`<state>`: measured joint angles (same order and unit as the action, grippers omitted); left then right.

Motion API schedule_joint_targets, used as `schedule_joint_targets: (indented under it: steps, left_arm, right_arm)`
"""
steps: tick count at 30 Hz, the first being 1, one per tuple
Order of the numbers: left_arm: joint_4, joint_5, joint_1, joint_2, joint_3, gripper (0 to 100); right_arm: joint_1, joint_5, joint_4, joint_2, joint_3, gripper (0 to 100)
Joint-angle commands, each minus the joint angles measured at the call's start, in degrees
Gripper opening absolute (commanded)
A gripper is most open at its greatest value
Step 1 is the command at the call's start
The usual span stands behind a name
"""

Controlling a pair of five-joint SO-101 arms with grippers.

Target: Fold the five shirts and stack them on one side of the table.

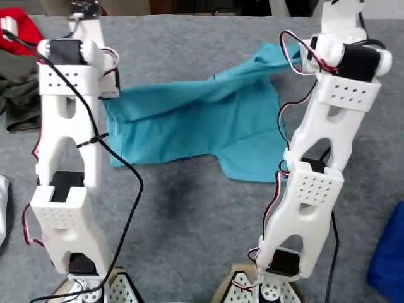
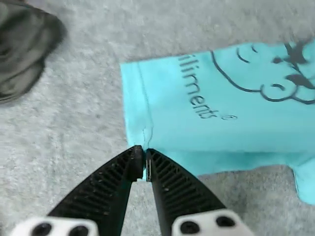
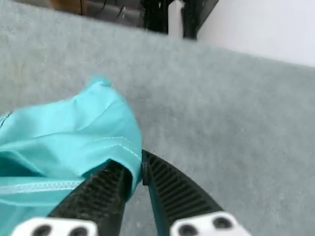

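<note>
left end effector (image 2: 143,164): jaws together, clamped on the hem edge of the teal shirt (image 2: 221,113), right at a stitched seam near its corner. Printed side of the fabric faces up there, a second layer shows underneath along the edge

right end effector (image 3: 140,172): jaws closed on a fold of the same teal shirt (image 3: 64,132), fabric bunched over one finger, stitched hem visible just beside the grip

high view: teal shirt (image 1: 189,126) lies mid tabletop (image 1: 189,214) between the two arms, partly doubled over with a long diagonal crease. One end sits at the left arm (image 1: 63,126), the far corner runs up toward the right arm (image 1: 328,139), and a flap hangs out toward the near side by the right arm

other garments, all well apart from the teal one:
- red garment (image 1: 22,28), far left corner
- dark garment (image 1: 19,95), crumpled at the left edge just next to the red one, also seen from the left wrist (image 2: 19,49)
- blue garment (image 1: 388,252), near right edge

no folded stack on either side of the tabletop yet
</note>
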<state>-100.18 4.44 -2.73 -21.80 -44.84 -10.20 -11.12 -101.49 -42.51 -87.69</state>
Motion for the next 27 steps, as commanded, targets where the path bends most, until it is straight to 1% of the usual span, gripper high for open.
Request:
schedule_joint_targets:
  steps: [1,8,11,14,20,23,27]
  left_arm:
    - [-0.62,-0.35,1.76,0.66,0.00,2]
    - [-0.62,-0.35,0.53,0.66,0.00,2]
    - [-0.62,-0.35,-0.09,1.36,0.09,2]
    - [-0.62,-0.35,0.00,4.97,3.08,2]
    - [0.00,-0.35,1.85,15.34,16.70,2]
    - [4.04,-0.35,1.41,19.65,25.93,2]
    - [11.34,-0.18,1.23,25.54,39.56,2]
  right_arm:
    - [-0.04,1.93,-0.97,6.20,8.57,0.5]
    - [3.21,2.20,-0.79,19.38,33.36,0.5]
    - [4.00,2.99,-0.70,23.69,41.27,0.5]
    - [4.97,3.34,-0.62,27.12,48.22,0.5]
    - [6.37,3.25,-0.53,31.52,58.68,0.5]
    - [5.49,2.99,-0.53,32.22,61.58,0.5]
    - [3.65,2.90,0.18,32.40,64.92,0.5]
